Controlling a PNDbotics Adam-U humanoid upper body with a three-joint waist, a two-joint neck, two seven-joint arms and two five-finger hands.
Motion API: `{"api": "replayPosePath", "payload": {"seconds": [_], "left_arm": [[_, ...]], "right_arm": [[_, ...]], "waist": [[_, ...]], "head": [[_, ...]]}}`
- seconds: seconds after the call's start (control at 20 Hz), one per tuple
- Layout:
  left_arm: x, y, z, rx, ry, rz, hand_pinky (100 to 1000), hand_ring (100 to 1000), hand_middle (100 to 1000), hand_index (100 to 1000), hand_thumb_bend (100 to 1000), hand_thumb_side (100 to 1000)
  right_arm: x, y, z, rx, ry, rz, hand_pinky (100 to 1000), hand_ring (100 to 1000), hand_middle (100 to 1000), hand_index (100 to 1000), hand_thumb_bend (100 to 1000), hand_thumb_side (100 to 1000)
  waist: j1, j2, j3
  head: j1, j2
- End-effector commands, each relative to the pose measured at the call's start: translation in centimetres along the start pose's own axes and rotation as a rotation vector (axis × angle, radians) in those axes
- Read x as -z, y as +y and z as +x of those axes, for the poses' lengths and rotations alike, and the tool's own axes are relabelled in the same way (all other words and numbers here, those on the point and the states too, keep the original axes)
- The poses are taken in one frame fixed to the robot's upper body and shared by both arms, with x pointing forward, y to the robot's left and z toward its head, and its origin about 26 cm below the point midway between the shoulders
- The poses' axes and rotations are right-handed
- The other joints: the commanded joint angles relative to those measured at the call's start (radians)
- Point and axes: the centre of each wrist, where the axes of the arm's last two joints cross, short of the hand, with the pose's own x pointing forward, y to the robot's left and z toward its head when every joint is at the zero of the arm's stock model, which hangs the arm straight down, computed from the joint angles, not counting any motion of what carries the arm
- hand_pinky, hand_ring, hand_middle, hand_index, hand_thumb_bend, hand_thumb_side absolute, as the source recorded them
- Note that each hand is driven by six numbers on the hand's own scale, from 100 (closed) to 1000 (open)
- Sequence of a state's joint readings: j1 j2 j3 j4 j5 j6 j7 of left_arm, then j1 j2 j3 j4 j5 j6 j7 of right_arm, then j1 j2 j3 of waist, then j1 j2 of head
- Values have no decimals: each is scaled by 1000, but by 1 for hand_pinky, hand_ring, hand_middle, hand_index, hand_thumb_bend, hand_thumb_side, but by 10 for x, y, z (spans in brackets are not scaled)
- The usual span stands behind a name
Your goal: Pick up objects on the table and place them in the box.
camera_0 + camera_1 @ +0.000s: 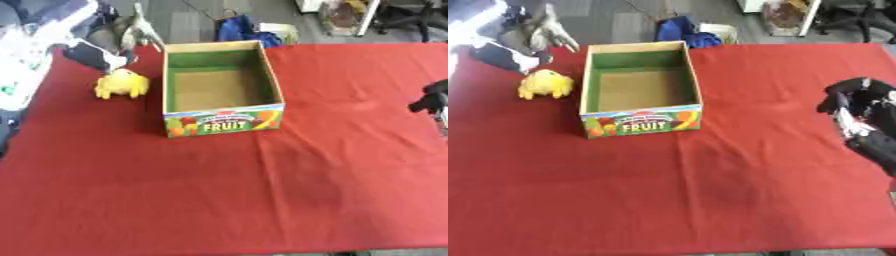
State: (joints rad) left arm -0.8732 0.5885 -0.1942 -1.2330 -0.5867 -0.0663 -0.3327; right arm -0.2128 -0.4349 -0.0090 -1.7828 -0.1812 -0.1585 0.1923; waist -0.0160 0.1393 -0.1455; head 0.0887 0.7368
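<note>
Right eye view is showing the right robot hand [864, 117] entering from the right edge of the table [737, 190], well apart from everything it needs. Its fingers cannot be made out against the dark arm, so whether they are apart or together cannot be told. The left robot hand is appearing at the top left of both views.

Task items noted: a yellow soft toy [544, 84] is lying far to the left of the right robot hand, on the opposite side of the box [640, 122], just beside the box's left wall but not touching it. Beyond the toy, further from the right robot hand, a grey and white plush shape [540, 27] is held by the left robot hand above the table's far left corner; what it is exactly cannot be told. Nothing is showing inside the box.

Risks judged from this layout:
- The box is standing directly between the right robot hand and the toy. An arm reaching across is likely to strike a cardboard wall and push the box, which is light and unsecured.
- A long cross-body reach is leaving little margin for approach, so the soft toy may be nudged away rather than gripped.
</note>
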Motion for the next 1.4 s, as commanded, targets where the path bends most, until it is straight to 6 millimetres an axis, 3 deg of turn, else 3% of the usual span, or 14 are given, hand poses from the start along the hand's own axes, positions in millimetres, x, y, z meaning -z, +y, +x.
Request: {"api": "replayPosePath", "payload": {"seconds": [0.05, 0.35, 0.75, 1.1, 1.4], "left_arm": [[18, 4, 14, 29, -39, 21, 537, 354, 292, 452, 161, 159], [44, -25, 27, 43, -56, 0, 541, 367, 303, 462, 172, 158], [57, -62, 30, 47, -51, -42, 565, 430, 376, 522, 245, 155], [54, -76, 26, 90, -64, -199, 639, 572, 549, 676, 482, 147], [51, -67, 26, 115, -81, -257, 680, 628, 637, 724, 690, 112]], "right_arm": [[7, -2, 7, -12, -28, 22, 654, 549, 493, 646, 100, 288], [13, 3, 9, 3, -45, 57, 655, 549, 492, 645, 100, 292], [18, 7, 11, 9, -59, 82, 655, 549, 491, 644, 100, 293], [17, 7, 11, 8, -59, 82, 654, 548, 490, 642, 100, 292], [17, 6, 10, 6, -59, 82, 654, 548, 489, 642, 100, 291]], "waist": [[-2, -12, -12], [-1, 1, -53], [0, 15, -84], [-1, 18, -84], [0, 18, -79]], "head": [[14, -17], [42, -39], [62, -58], [63, -57], [57, -56]]}}
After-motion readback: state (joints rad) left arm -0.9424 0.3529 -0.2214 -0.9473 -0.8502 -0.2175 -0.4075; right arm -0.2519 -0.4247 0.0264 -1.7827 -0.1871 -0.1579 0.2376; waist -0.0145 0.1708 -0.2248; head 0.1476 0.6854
